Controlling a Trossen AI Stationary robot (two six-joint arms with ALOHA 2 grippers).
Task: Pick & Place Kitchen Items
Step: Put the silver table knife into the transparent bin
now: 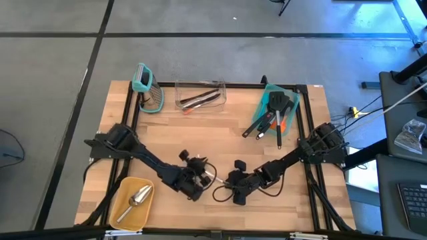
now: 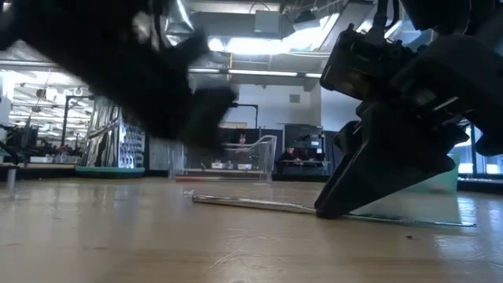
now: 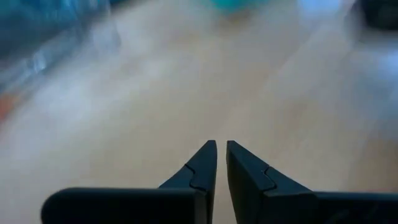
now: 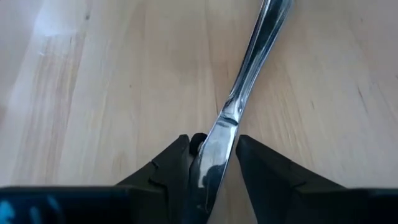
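The right gripper (image 4: 213,163) is down at the near-centre of the wooden table (image 1: 220,140), its fingers (image 4: 166,167) set narrowly on either side of a silver table knife (image 4: 239,93), part open around the blade end while the handle runs away from it flat along the wood; in the low view the knife (image 2: 251,203) lies level on the tabletop with the right gripper (image 2: 330,208) planted on one end. The left gripper (image 3: 221,163) sits just beside it in the high view, raised a little off the surface, with its fingertips (image 3: 205,162) nearly together and nothing between them. The other kitchen items are spread toward the far and near edges: a clear rectangular bin (image 1: 200,95) at the far side holds a few dark, thin utensils, a teal tray (image 1: 288,100) at the far right carries black slotted turners (image 1: 275,107) and an orange piece, a teal-handled tool (image 1: 143,83) lies at the far left corner beside a ribbed metal piece, and a yellow dish (image 1: 123,197) at the near left corner holds a silver metal scoop (image 1: 137,199)
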